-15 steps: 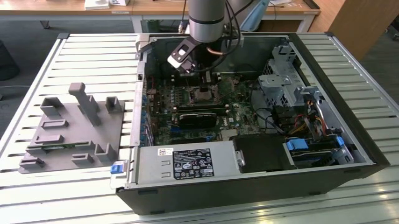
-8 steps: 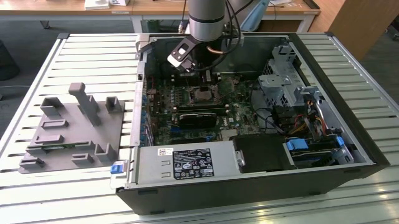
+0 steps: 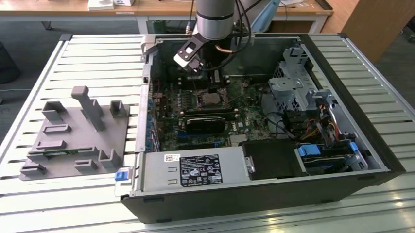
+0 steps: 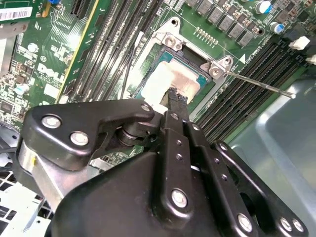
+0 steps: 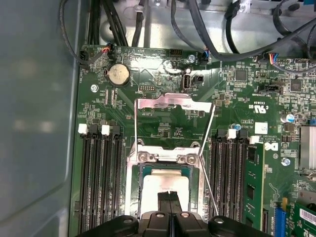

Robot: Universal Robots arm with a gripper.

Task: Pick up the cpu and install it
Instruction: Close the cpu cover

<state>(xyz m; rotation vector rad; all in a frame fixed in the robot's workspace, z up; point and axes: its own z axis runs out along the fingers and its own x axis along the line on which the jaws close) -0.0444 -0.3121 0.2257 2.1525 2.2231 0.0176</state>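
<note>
Claw (image 5: 169, 195) closed, empty, tips over cpu (image 5: 165, 180): flat in socket (image 5: 131, 192), shiny top up, sides square w/ it.

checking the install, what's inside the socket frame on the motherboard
The cpu lies inside the socket frame, with the load plate swung open. The shut tool covers part of its top; whatever is under the cpu is hidden.

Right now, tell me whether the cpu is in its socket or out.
In. The cpu lies flat within the socket frame, whose load plate stands open, with the claw over it.
</note>
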